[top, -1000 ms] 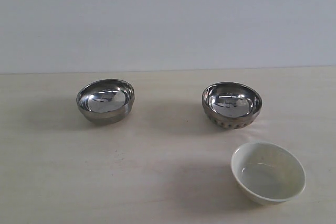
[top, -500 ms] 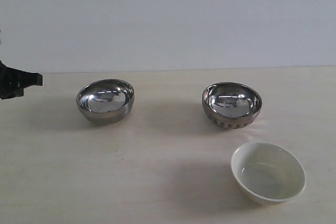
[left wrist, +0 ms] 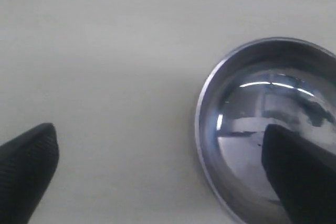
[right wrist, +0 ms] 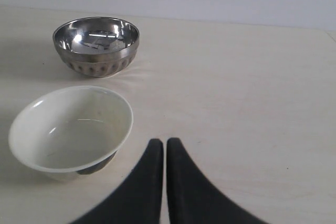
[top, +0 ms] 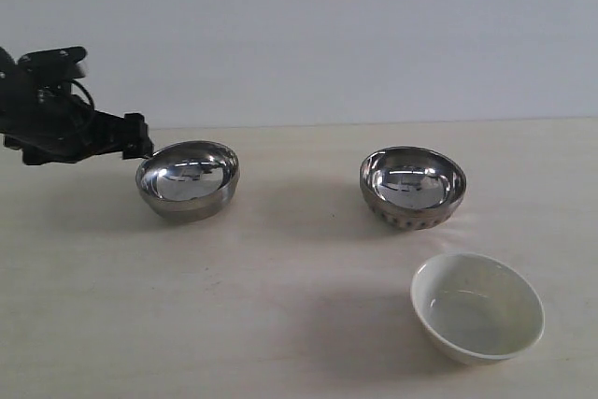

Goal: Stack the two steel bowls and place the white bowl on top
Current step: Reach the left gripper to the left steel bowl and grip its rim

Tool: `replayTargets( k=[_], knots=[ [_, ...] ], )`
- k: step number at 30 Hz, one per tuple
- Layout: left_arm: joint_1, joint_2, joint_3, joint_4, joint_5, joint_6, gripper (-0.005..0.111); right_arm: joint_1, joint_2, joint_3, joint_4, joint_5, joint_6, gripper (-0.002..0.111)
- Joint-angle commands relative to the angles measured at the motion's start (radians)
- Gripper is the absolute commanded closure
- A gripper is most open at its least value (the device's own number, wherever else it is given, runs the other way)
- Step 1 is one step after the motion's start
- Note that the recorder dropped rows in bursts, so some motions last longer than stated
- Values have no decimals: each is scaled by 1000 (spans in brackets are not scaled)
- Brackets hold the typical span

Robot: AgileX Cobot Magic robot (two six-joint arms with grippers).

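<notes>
Left jaws wide apart, arm seemingly low; right jaws pressed together.

Exterior elevated frontal, wrist views near, angled down

Open table separates plain steel bowl, dimpled steel bowl and white bowl.

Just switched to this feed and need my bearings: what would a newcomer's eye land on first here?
The black left end effector, jaws wide open, hovers at the left rim of the plain steel bowl. Next, the dimpled steel bowl gleams right of centre, with the white bowl nearer the camera, apart from it. All three bowls stand separate and empty.
</notes>
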Motion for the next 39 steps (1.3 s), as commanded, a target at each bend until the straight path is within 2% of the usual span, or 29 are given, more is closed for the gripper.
replayTargets(
  k=[1,16,33,35,36,37,39],
  knots=[
    [-59,64,-34,-23,7,23,9,0,-6,-1,-5,-5,-4,108],
    [-86,159,-34,-93,-153,18,9,0,-6,-1,-5,-5,-4,108],
    [-90,243,-34,-89,-202,22,10,0,-6,-1,-5,-5,-4,108],
    [-90,243,-34,-93,-207,18,16,0,-6,-1,-5,-5,-4,108],
    [-90,243,-34,-98,-207,18,23,0,-6,-1,-5,-5,-4,108],
    [-90,243,-34,-105,-207,18,33,0,-6,-1,-5,-5,-4,108],
    [-90,241,-34,-110,-204,18,61,0,-6,-1,-5,-5,-4,108]
  ],
)
